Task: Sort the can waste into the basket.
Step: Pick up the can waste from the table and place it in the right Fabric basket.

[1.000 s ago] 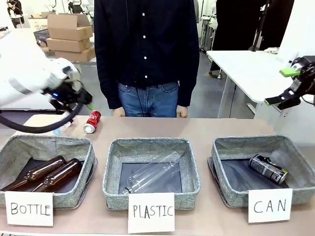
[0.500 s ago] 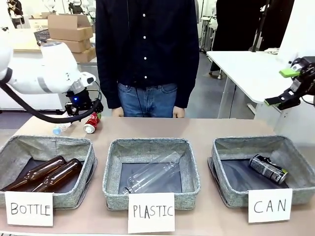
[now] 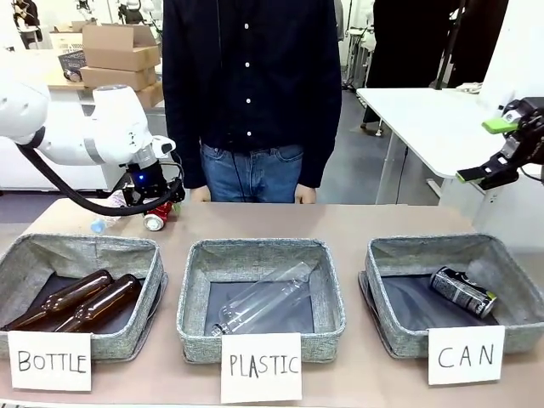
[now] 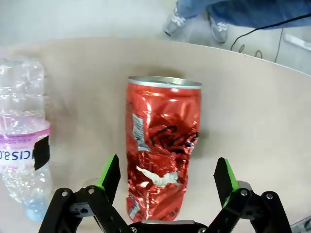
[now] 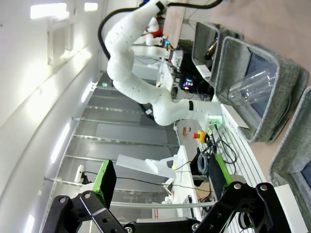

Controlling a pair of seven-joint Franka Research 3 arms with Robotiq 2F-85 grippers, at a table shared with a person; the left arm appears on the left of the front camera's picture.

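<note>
Step in hand: pick-up of the second can, judged from the layout.

Left gripper (image 4: 167, 167) hovers over the red can (image 4: 163, 145) with jaws wide, one finger on either side of the dented body. I see no contact, and nothing is held.

The red can lies on its side on the table (image 3: 357, 223), far left, just beside a clear plastic bottle (image 4: 22, 141). The black can (image 3: 463, 291) lies in the basket (image 3: 510, 252) signed CAN, near right.

Right gripper (image 3: 486, 151) is raised at the far right, jaws wide and empty.

Next move, my estimate: lower a little and close across the crumpled body without catching the bottle. Then lift and carry right, over the other two bins, to the CAN basket.
</note>
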